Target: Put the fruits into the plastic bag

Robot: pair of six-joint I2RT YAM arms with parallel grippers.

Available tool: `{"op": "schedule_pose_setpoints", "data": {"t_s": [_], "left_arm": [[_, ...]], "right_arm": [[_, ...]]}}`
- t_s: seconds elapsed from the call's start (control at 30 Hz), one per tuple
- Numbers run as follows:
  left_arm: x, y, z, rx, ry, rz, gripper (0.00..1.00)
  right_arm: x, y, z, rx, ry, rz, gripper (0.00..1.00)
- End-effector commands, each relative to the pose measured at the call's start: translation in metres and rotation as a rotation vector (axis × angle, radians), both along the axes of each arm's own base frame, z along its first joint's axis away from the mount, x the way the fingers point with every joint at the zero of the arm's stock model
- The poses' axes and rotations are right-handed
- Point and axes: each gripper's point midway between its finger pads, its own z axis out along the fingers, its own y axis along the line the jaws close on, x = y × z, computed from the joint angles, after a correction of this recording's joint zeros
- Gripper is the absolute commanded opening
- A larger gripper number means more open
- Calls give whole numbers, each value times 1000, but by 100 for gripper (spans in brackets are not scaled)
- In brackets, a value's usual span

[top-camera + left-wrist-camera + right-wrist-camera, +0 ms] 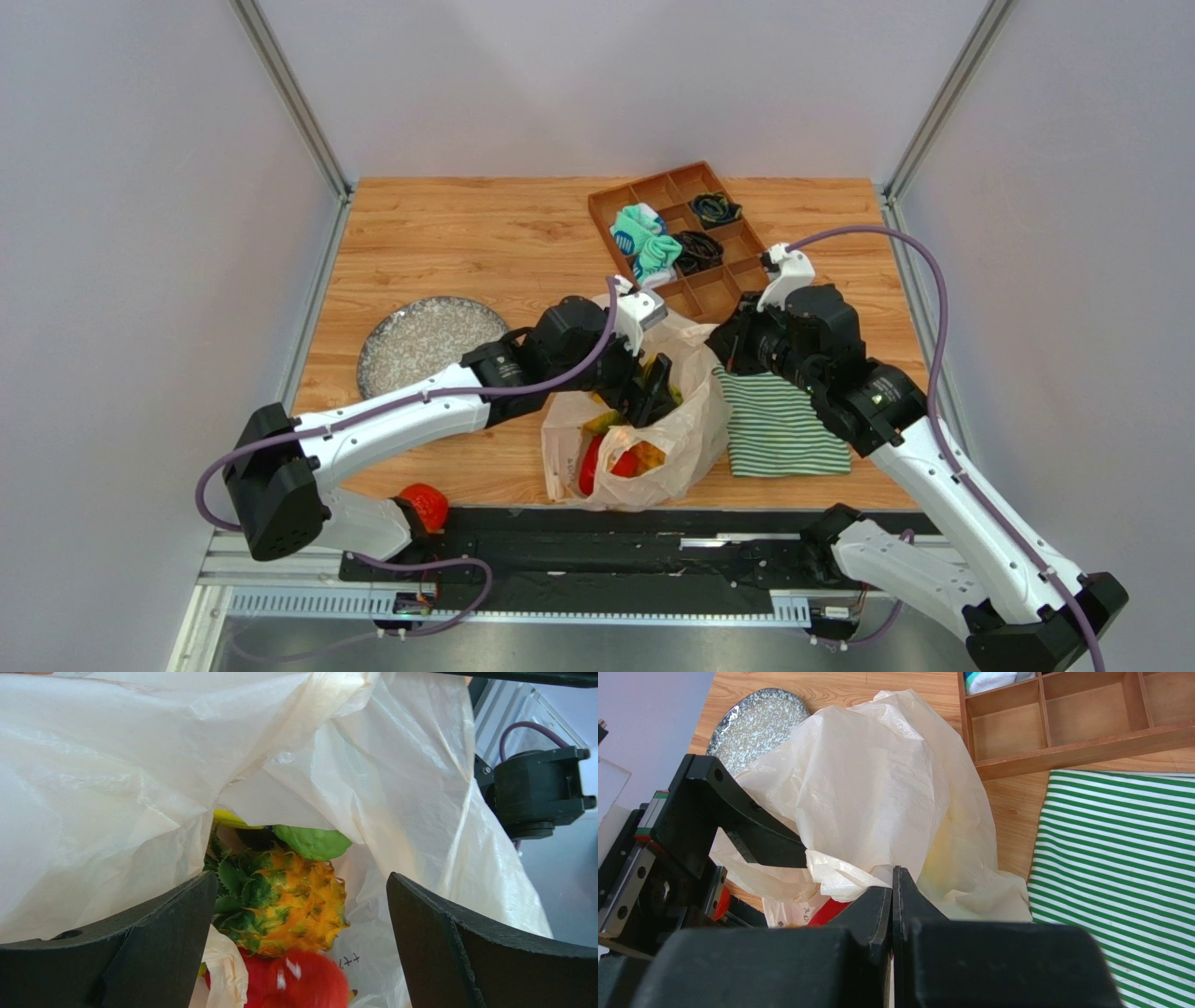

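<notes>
Worktop: wooden worktop (463, 238) between pale grey walls, with a speckled plate (421, 343) to the left, a compartment tray (687, 238) at the back and a striped cloth (779, 420) to the right.
Bag: plastic bag (659, 469) crumpled at centre front, mouth gaping upward, just beside the striped cloth.
Inside: pineapple (295, 903) uppermost, a red fruit (302, 987) touching it below, a green fruit (312, 842) and a sliver of yellow tucked behind under the film.
Outside: loose red fruit (425, 504) at the near edge by the left arm's base, well apart from the bag.
Left side: left claw (300, 882) released, jaws spread wide, down inside the bag's mouth and straddling the pineapple, seemingly not gripping it.
Right side: right claw (892, 882) clenched tight, apparently pinching a fold of the bag's rim and holding the mouth up.
Step in hand (judged): clearing the left claw out of the bag with the pineapple left inside.
Doing it well: back out along the line of entry, jaws left wide, no sideways sweep. Hold the right pinch high and steady so the mouth stays open.
Risk: thin film drapes close over both left fingers, so a snag could drag the bag and spill the fruits.
Progress (judged): most fruits bagged, at least one waiting outside.
</notes>
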Motion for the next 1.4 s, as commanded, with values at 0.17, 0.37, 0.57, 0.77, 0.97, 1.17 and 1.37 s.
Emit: {"op": "schedule_pose_setpoints", "data": {"t_s": [0.17,0.37,0.57,0.77,0.97,1.17,1.37], "left_arm": [[-30,28,127,-254,-249,-100,99],[0,98,132,-130,-319,192,99],[17,134,65,-19,-120,342,99],[19,131,22,39,-2,354,99],[9,118,8,-8,63,294,93],[7,112,2,-27,119,295,7],[8,114,27,-131,128,317,0]], "right_arm": [[7,2,23,19,-55,-3,0],[14,1,26,8,-63,-22,0],[18,6,26,15,-57,-18,0],[17,12,29,26,-54,12,0],[22,15,29,11,-55,19,0],[46,30,38,-30,-73,48,0],[82,56,47,-60,-79,93,4]]}}
